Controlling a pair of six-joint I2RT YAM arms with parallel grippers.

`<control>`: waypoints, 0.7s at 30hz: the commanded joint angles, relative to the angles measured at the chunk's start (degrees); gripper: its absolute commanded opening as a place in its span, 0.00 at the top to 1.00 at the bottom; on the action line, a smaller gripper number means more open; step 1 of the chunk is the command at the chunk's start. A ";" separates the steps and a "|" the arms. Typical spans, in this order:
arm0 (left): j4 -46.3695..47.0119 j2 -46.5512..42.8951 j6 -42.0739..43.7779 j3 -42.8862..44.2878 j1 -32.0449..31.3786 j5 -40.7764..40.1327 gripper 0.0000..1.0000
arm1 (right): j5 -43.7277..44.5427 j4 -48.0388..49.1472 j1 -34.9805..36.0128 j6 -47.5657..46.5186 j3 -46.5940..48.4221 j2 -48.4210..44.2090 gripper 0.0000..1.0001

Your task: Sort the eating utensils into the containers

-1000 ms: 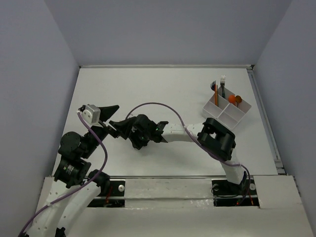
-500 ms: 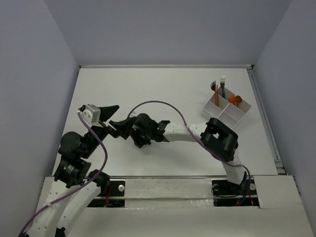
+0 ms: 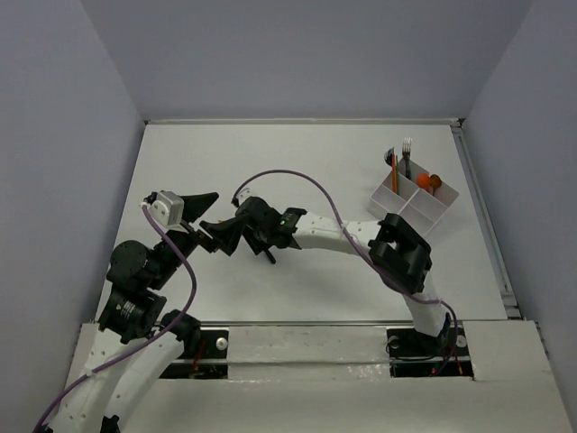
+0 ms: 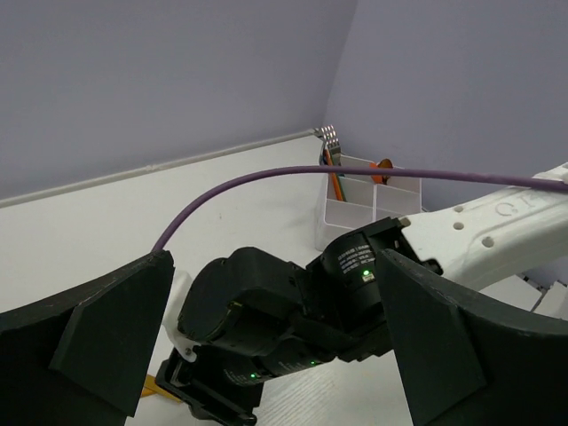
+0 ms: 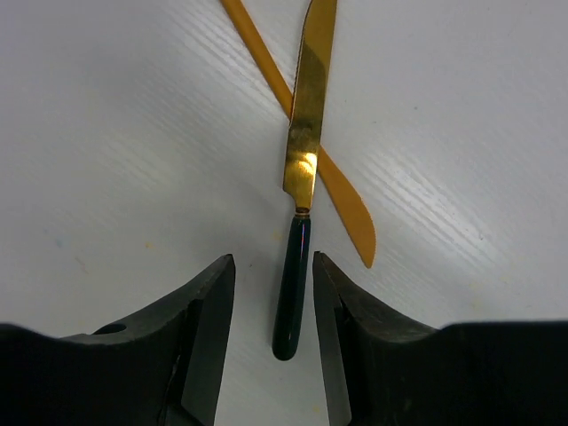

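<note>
Knife (image 5: 303, 133), gold blade and dark handle, lies flat on the table (image 5: 106, 133), crossing over an orange stick (image 5: 344, 202). Right gripper (image 5: 273, 266) sits unclenched, a finger either side of the handle. Left gripper (image 4: 275, 266) hangs spread, empty. White box (image 3: 410, 206) sits well apart.

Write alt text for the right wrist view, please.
The right gripper hangs open over a gold-bladed knife, its dark green handle lying between the two fingers. The blade crosses over a flat orange utensil on the white table.
</note>
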 commanded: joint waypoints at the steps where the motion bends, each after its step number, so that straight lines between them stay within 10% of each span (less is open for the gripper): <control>1: 3.36 -0.06 -0.60 -0.65 0.20 0.82 0.01 | 3.62 -5.93 -0.46 0.42 5.10 4.23 0.55; 21: 3.53 0.12 -0.68 -0.56 0.20 1.26 0.01 | 0.90 -9.45 -0.46 0.24 12.23 12.51 0.85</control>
